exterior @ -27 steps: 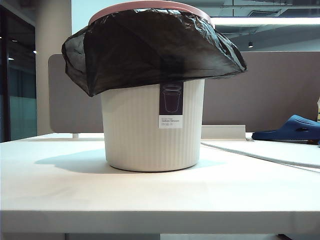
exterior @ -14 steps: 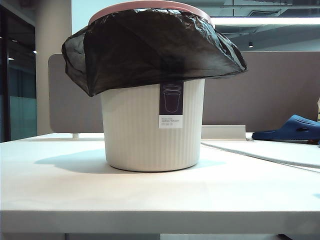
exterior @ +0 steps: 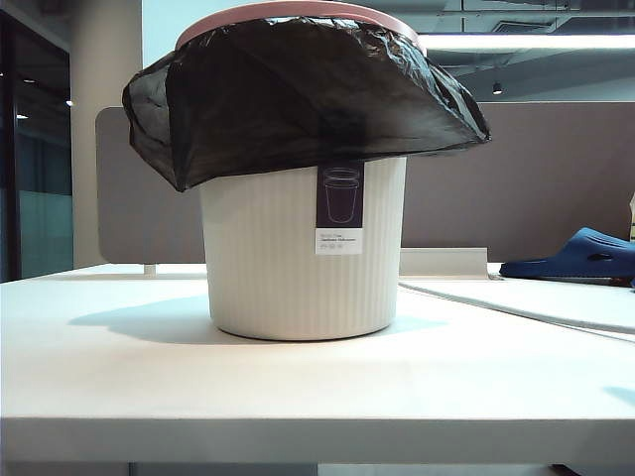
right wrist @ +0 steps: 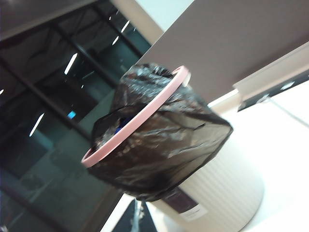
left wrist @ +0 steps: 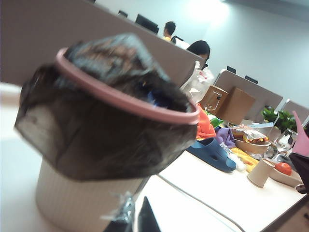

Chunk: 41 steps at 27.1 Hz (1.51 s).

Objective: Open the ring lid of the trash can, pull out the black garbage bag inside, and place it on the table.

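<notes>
— While the trash can [exterior: 303,253] stands upright in the middle of the table [exterior: 298,387], where is its lid?

— The pink ring lid [exterior: 298,12] sits on the rim, clamping the black garbage bag [exterior: 298,99], whose edge is folded out and hangs down over the upper part of the ribbed wall. A dark label with a bin drawing shows just under the bag's hem.

— And the arms?

— Neither shows in the exterior view. The left gripper [left wrist: 135,217] appears only as dark tips at the edge of the left wrist view, with the can close in front; its fingers look nearly together and hold nothing. The right gripper [right wrist: 137,217] is likewise a dark sliver at the edge of the right wrist view, closed and empty, facing the can from the other side.

— Anything else on the table?

— A blue slipper [exterior: 580,256] lies well apart to the right, by a grey partition [exterior: 536,178].
</notes>
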Each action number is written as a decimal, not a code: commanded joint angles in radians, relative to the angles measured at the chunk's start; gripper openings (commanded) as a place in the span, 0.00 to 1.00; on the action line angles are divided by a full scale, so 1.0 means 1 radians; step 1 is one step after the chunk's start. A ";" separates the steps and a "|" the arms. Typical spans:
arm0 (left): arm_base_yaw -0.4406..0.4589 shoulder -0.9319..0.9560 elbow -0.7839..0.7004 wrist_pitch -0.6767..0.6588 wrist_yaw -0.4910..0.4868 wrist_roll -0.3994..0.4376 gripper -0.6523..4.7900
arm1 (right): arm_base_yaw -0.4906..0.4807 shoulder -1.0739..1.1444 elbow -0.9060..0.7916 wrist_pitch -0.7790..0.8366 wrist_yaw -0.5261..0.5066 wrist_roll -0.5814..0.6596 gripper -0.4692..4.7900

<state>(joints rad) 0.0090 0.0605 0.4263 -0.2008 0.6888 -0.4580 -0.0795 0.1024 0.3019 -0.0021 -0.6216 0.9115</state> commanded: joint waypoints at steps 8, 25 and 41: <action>-0.057 0.167 0.264 -0.056 0.031 0.155 0.16 | 0.002 0.169 0.172 -0.001 -0.130 -0.021 0.08; -0.280 0.505 0.452 -0.204 -0.065 0.339 0.18 | 0.474 0.602 0.293 0.239 0.090 -0.021 0.08; -0.602 0.740 0.452 -0.244 -0.465 0.438 0.24 | 0.711 1.054 0.413 0.507 0.266 0.086 0.08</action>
<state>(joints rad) -0.5728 0.7948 0.8730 -0.4812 0.3111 -0.0433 0.6312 1.1473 0.6987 0.4736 -0.3710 0.9794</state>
